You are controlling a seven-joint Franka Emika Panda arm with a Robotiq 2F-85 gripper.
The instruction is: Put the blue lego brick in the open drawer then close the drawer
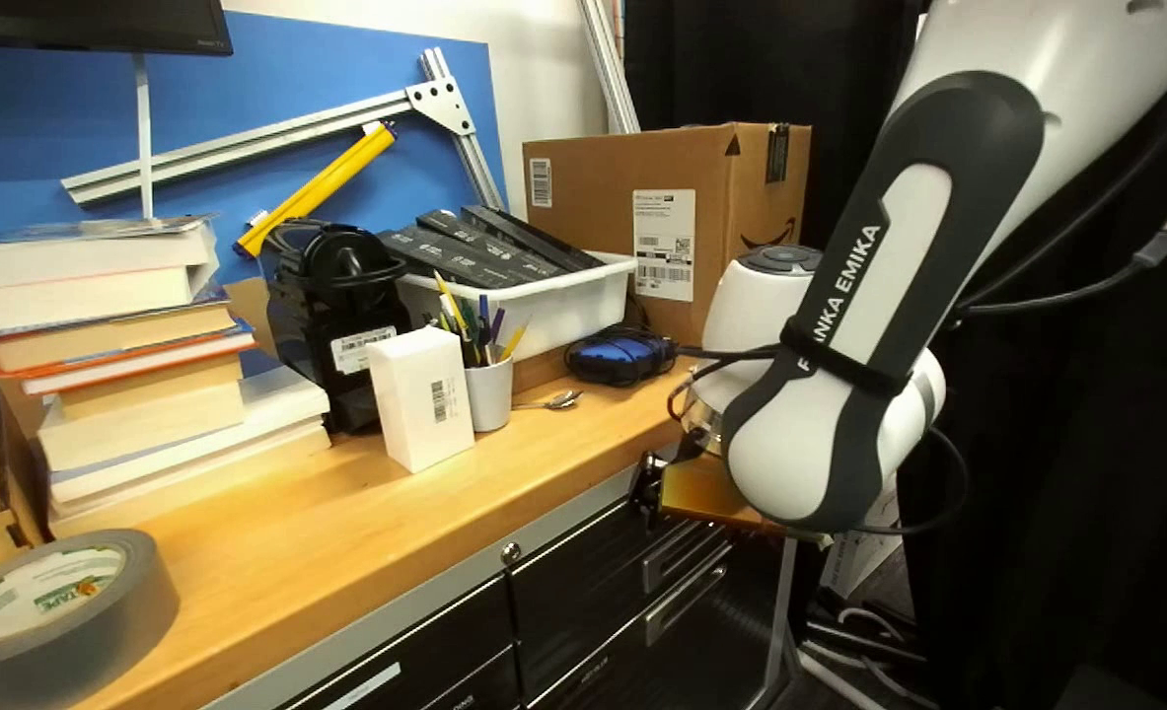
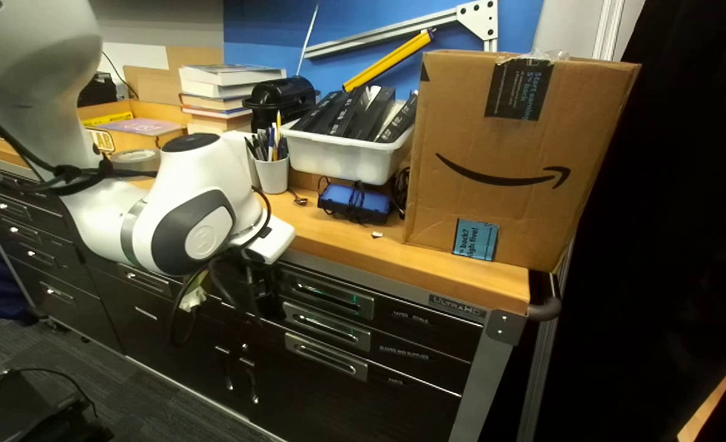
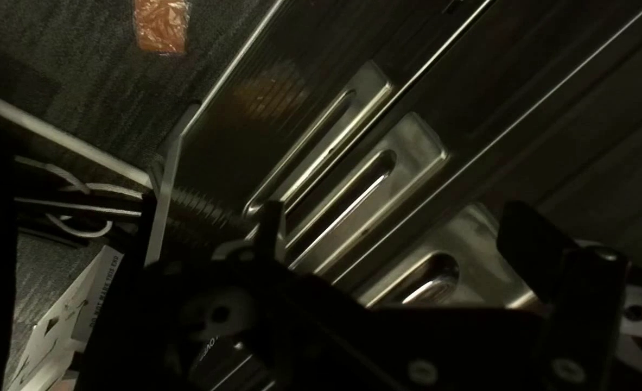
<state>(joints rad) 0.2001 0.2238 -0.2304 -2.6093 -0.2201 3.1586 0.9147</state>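
In the wrist view the bottom edge cuts off the tool (image 3: 394, 228), whose black body covers part of the nearest drawer handle (image 3: 478, 260). In an exterior view the robot arm (image 1: 899, 256) hides much of the tool, and the edges crop the television (image 1: 90, 25) and duct tape roll (image 1: 100, 636). In an exterior view a whitish scrap (image 2: 377, 234) on the surface (image 2: 326, 230) is too small to identify.

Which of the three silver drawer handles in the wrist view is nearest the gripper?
The top handle, closest to the wooden benchtop. There it looks largest beside the gripper; the middle handle and bottom handle look smaller and farther off.
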